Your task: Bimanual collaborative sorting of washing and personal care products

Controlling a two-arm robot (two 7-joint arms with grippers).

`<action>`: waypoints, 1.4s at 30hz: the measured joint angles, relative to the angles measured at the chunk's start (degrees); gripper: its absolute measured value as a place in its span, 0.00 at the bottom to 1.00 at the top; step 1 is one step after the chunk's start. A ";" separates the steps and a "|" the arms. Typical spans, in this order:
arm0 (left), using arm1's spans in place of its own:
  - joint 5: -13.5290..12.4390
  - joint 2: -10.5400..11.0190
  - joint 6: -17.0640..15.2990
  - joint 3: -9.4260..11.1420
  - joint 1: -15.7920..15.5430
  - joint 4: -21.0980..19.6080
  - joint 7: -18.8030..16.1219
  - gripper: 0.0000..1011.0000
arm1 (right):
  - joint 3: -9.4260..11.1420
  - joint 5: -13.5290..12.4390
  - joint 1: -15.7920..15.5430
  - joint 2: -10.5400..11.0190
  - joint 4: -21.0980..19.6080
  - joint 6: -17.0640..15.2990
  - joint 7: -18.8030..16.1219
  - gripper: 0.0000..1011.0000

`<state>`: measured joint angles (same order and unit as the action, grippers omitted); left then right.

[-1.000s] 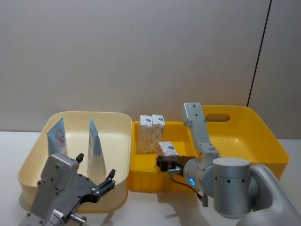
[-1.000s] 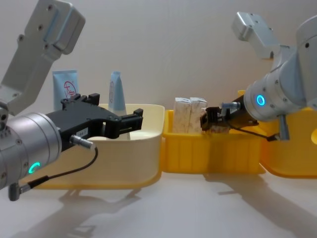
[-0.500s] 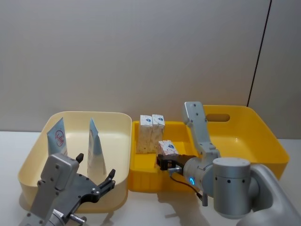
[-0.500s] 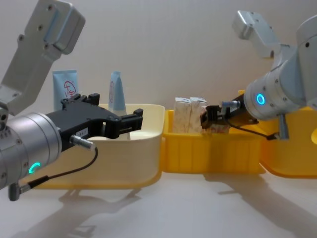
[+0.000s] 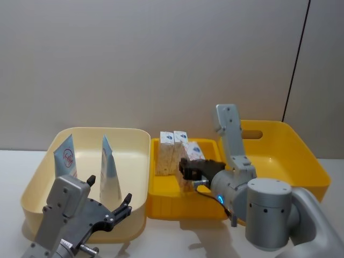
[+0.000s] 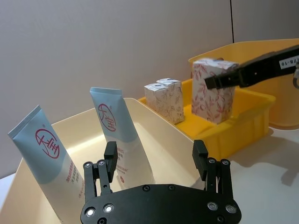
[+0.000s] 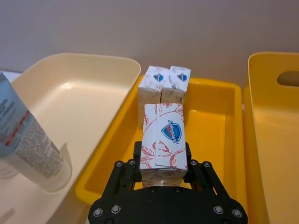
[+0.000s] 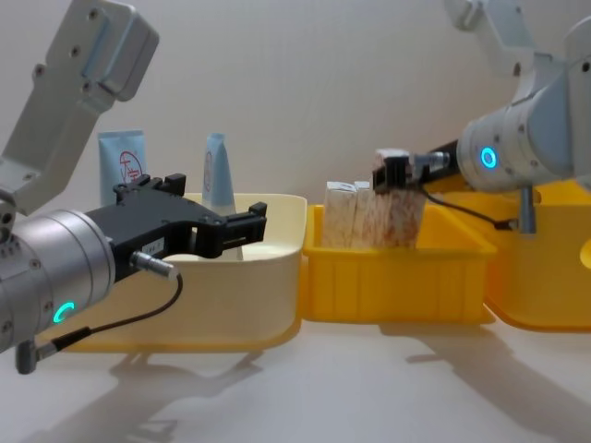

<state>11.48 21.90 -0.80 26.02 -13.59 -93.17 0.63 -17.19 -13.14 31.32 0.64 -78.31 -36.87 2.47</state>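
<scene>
The right gripper (image 7: 162, 154) is clamped on one small white carton (image 7: 164, 128). Its fingers pinch the sides up near the top, so most of the carton hangs below the jaws, over the small yellow bin (image 8: 397, 277). It's pretty much upright, and its top sits higher than the two other cartons (image 7: 155, 83) standing side by side at the back of that bin, just beyond it.

The left gripper (image 6: 155, 156) hangs wide open, holding nothing, by the near edge of the cream bin (image 5: 134, 158). Two pale-blue tubes (image 5: 66, 158) stand leaning inside, near its fingers but not touching.
</scene>
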 joint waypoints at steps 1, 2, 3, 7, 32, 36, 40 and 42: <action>0.00 0.00 0.00 0.00 0.00 0.00 0.00 0.99 | 0.00 0.19 -0.13 0.03 -0.44 0.99 -0.05 0.44; 0.00 0.00 0.00 0.00 0.00 0.00 0.00 0.99 | 0.00 0.19 -0.13 0.03 -0.44 0.99 -0.05 0.44; 0.00 0.00 0.00 0.00 0.00 0.00 0.00 0.99 | 0.03 0.38 -0.23 0.06 -0.87 1.92 -0.10 0.44; 0.00 0.00 0.00 0.00 0.00 0.00 0.00 0.99 | 0.21 0.80 -0.37 0.18 -1.96 4.03 -0.15 0.44; 0.00 0.00 0.00 0.00 0.00 0.00 0.00 0.99 | 7.95 4.09 1.41 5.24 -6.71 13.27 2.19 0.44; 0.00 0.00 0.00 0.00 0.00 0.00 0.00 0.99 | 9.16 4.27 1.68 6.16 -6.31 12.54 2.32 0.44; 0.00 0.00 0.00 0.00 0.00 0.00 0.00 0.99 | 10.06 4.44 1.94 6.91 -5.58 11.22 2.34 0.44; 0.00 0.00 0.00 0.00 0.00 0.00 0.00 0.99 | 10.33 4.48 2.05 7.16 -5.19 10.57 2.32 0.44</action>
<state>11.48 21.89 -0.80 26.02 -13.59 -93.18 0.63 -6.85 -8.66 33.37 7.80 -83.50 -26.30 4.79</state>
